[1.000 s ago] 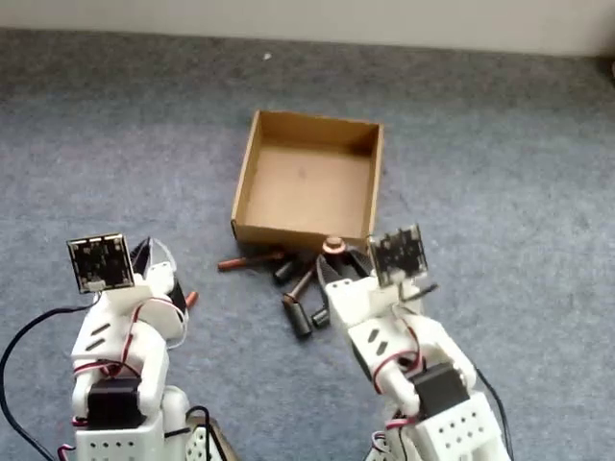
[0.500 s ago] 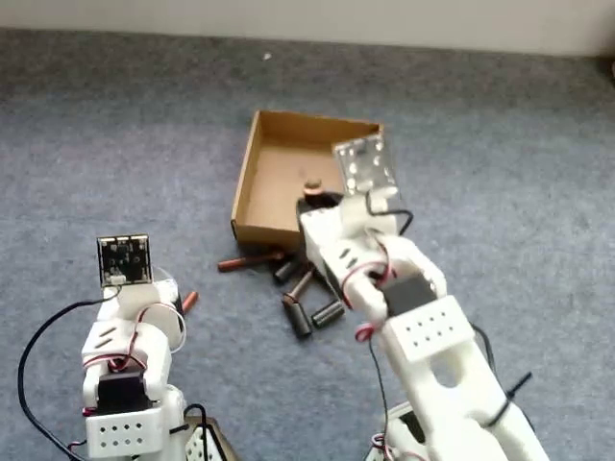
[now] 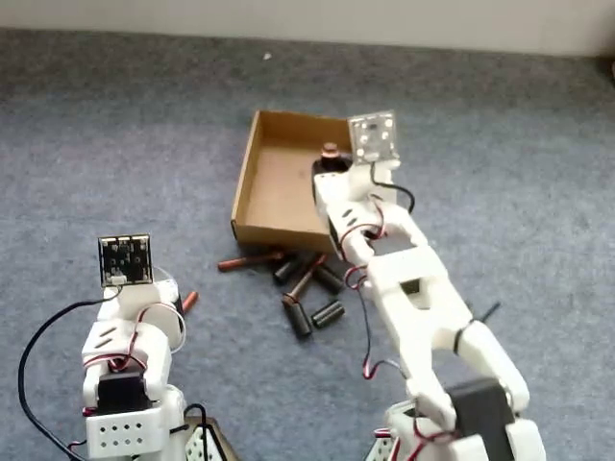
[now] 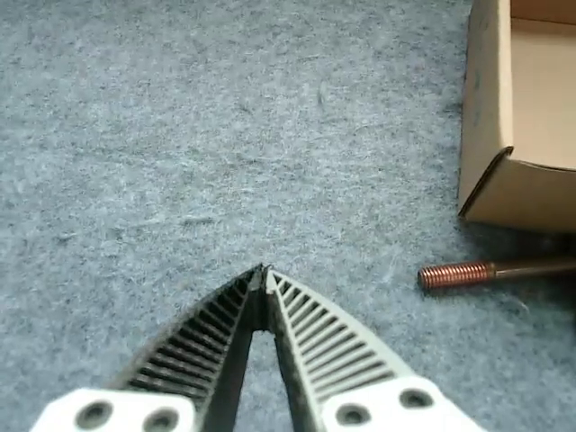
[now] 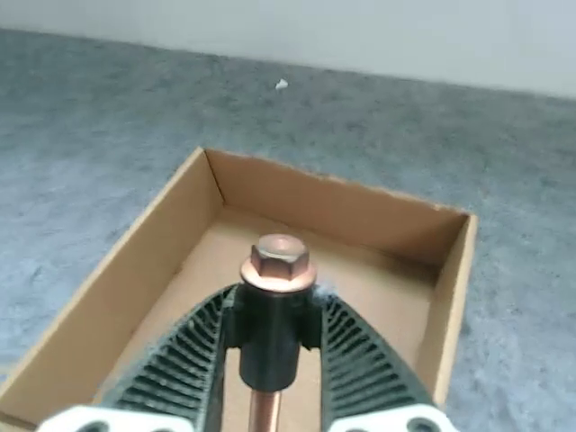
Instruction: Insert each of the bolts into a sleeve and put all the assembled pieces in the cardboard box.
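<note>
My right gripper is shut on an assembled piece, a copper bolt through a black sleeve, held upright over the cardboard box. In the high view that piece hangs above the box's inside. Several black sleeves and copper bolts lie on the carpet just in front of the box. My left gripper is shut with nothing in it, low over the carpet, with a copper bolt and the box corner beyond it.
Grey carpet covers the whole floor. A short copper piece lies beside the left arm. A pale wall runs along the far edge.
The right arm has stretched forward from near the pile to over the box, carrying the assembled piece. The left arm drew back slightly at first and has kept still since.
</note>
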`<action>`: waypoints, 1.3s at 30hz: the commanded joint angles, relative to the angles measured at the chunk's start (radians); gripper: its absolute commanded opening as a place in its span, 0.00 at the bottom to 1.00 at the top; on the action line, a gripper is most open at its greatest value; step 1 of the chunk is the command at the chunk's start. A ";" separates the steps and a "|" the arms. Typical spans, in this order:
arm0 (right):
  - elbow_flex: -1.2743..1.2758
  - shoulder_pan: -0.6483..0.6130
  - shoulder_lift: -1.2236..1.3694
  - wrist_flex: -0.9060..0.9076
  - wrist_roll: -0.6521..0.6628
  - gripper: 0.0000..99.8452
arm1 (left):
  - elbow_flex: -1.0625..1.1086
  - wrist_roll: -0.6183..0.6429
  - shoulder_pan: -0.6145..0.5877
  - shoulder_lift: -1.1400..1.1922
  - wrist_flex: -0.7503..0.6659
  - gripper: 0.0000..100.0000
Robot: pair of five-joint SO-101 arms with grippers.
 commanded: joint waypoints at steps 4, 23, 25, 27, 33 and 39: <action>-0.102 0.015 0.094 -0.048 -0.009 0.03 | 0.019 -0.009 -0.005 -0.007 0.002 0.01; -0.113 0.007 -0.008 0.213 -0.009 0.11 | 0.019 -0.011 -0.005 -0.007 -0.003 0.01; -0.113 0.007 -0.107 0.314 -0.009 0.11 | 0.019 -0.011 -0.005 -0.007 -0.003 0.01; -0.113 0.007 -0.206 0.421 -0.009 0.11 | 0.019 -0.011 -0.005 -0.007 -0.003 0.01; -0.111 -0.081 -0.452 0.756 -0.008 0.11 | 0.019 -0.011 -0.005 -0.007 -0.003 0.01; -0.110 -0.222 -0.503 0.964 -0.008 0.11 | 0.019 -0.011 -0.005 -0.007 0.000 0.01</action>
